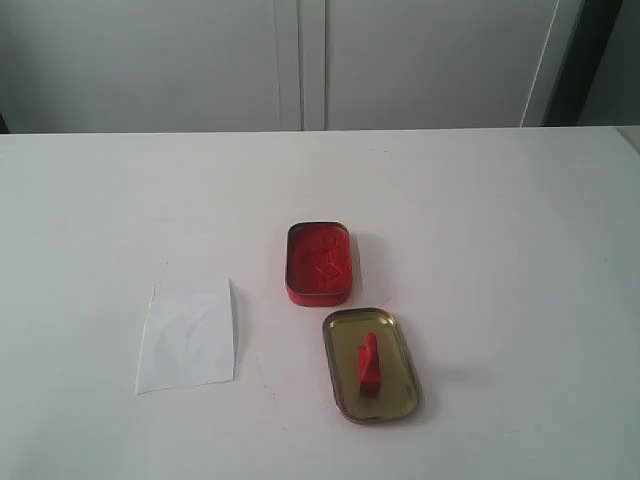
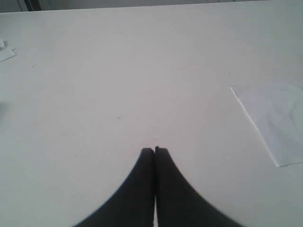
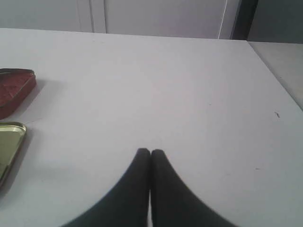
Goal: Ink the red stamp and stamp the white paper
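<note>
Resting inside a shallow gold-coloured metal tin lid (image 1: 398, 372) with rounded corners, the small red plastic stamp (image 1: 368, 362) looks elongated, its details too small to make out. Taking that lid as the dial's centre in the exterior view, a rounded rectangular tin (image 1: 318, 296) filled with a glossy, dented red ink pad sits just beside it at 11 o'clock. The thin, slightly wrinkled white paper sheet (image 1: 188, 337) lies flat at 9 o'clock, well apart. All rest on a smooth matte white table (image 1: 500, 250). The left gripper (image 2: 154, 150) has its dark tapered fingers pressed together, holding nothing. The right gripper (image 3: 150, 152) is likewise closed and empty.
</note>
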